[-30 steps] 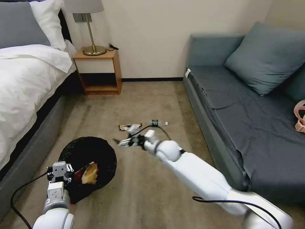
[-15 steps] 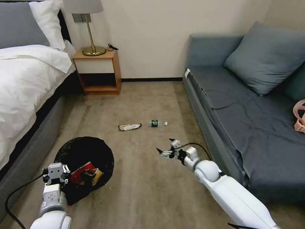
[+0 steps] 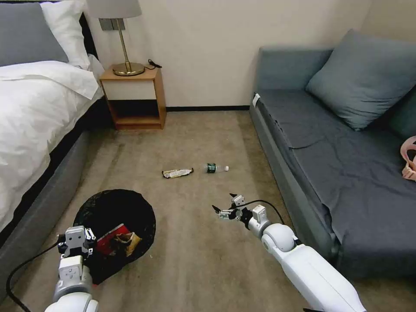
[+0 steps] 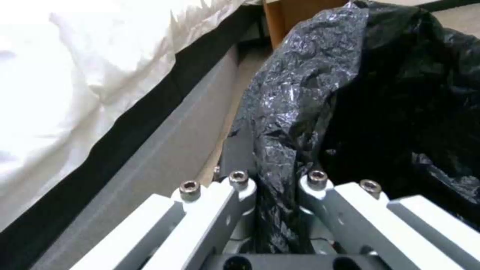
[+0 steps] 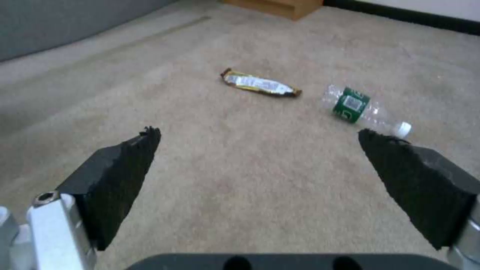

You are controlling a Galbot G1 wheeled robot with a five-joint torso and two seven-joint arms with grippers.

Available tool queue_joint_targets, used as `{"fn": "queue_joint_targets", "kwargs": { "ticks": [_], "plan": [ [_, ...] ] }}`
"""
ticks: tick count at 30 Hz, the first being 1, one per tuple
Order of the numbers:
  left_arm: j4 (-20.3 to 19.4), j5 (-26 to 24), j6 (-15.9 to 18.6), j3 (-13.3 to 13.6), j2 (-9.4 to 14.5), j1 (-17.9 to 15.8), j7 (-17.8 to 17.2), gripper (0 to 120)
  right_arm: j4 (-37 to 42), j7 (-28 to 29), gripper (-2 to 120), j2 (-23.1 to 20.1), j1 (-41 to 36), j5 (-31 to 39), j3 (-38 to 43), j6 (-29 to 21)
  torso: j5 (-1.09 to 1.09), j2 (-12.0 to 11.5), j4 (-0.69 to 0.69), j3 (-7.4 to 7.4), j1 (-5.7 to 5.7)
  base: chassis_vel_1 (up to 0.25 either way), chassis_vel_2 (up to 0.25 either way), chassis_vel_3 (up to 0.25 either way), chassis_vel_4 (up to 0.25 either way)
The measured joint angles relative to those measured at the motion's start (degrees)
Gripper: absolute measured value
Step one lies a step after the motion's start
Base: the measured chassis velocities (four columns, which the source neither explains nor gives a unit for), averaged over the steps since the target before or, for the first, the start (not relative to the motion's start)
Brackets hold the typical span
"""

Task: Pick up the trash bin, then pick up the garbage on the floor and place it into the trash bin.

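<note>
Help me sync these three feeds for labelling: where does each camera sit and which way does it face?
Head view: high on the robot, looking forward and down at carpet, with both arms, the left pincer on the trash bin and the right pincer in frame.
Left wrist view: behind its fingers, facing the bin's black liner and the bed.
Right wrist view: between open fingers, facing the floor.
Shared by head and right wrist views: snack wrapper, bottle.

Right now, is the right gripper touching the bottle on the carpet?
Apart. The right wrist view shows the right gripper with fingers spread wide above bare carpet, and the bottle lying well beyond them; the head view agrees.
</note>
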Motion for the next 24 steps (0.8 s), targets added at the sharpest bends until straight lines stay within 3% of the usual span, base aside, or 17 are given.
{"fn": "queue_joint_targets", "kwargs": {
  "ticks": [24],
  "plan": [
    [0.64,0.55,0.21,0.28,0.37,-0.97,-0.01,4,-2.49,-1.52,100,1.39,2.58,0.14,-2.68,1.12,0.0,0.0,-0.01,0.0,0.0,-0.056,0.055,0.049,-0.056]
  ]
}}
